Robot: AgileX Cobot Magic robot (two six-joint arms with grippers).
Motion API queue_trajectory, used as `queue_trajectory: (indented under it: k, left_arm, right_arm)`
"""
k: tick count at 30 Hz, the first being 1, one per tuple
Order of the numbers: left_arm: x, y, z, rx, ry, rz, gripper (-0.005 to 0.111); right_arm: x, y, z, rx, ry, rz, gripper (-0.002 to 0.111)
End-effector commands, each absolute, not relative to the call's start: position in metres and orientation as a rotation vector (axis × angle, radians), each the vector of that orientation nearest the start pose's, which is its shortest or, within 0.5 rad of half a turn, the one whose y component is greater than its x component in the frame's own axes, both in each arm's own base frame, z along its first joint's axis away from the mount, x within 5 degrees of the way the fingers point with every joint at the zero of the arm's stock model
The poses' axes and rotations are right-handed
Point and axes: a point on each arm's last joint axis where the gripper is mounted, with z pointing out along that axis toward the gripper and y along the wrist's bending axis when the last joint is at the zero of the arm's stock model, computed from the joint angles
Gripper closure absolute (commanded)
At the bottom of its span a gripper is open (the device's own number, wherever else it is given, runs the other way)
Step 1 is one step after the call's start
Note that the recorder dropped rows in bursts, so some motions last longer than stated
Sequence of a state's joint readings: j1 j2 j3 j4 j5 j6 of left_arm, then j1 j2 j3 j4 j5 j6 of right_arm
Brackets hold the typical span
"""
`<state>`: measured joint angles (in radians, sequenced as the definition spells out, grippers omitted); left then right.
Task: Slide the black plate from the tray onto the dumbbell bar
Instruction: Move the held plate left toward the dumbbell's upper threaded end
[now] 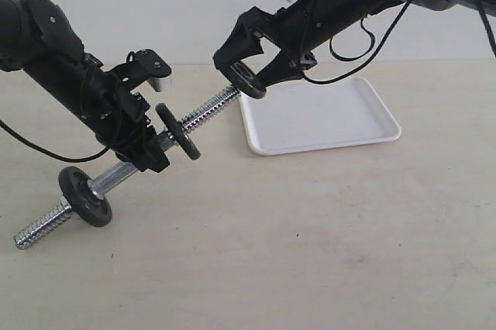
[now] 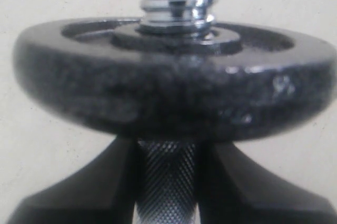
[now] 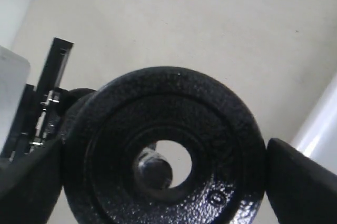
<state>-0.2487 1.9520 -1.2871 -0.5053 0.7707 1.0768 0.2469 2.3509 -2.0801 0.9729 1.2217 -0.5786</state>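
Holding the black plate (image 1: 249, 80) by its rim in my right claw (image 1: 249, 82) just at the threaded tip of the dumbbell bar (image 1: 208, 110), while my left claw (image 1: 153, 144) pinches the knurled middle, I judge it heavy, stiff and slippery.

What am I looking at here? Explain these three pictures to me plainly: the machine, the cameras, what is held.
Two black robot arms work over a pale table. The wide picture is from a camera off the arms; the other two come from cameras on each wrist. The left claw clamps a chrome dumbbell bar, tilted, its low end on the table, with two black discs already on it. The right claw grips a third black plate by its edge at the bar's raised tip, visible through the plate's hole. The white tray behind holds nothing.
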Motion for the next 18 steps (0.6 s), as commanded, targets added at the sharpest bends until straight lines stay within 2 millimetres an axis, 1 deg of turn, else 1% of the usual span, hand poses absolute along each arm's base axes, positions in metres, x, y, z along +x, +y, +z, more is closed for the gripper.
queue_trajectory:
  k: [1, 5, 9, 12, 18]
  left_arm:
    - [0.372, -0.129, 0.203, 1.229, 2.319, -0.373, 0.102]
    - [0.372, -0.129, 0.203, 1.229, 2.319, -0.373, 0.102]
    - [0.372, -0.129, 0.203, 1.229, 2.319, -0.373, 0.102]
    - [0.372, -0.129, 0.203, 1.230, 2.320, -0.375, 0.102]
    - [0.372, -0.129, 0.203, 1.230, 2.320, -0.375, 0.102]
  right_arm:
    - [0.460, 0.181, 0.254, -0.721, 2.440, 1.139, 0.108]
    - [0.458, 0.174, 0.268, -0.706, 2.421, 1.117, 0.108]
    - [0.458, 0.169, 0.276, -0.675, 2.406, 1.134, 0.108]
    - [0.460, 0.165, 0.278, -0.631, 2.395, 1.175, 0.108]
    - [0.462, 0.151, 0.279, -0.623, 2.384, 1.157, 0.108]
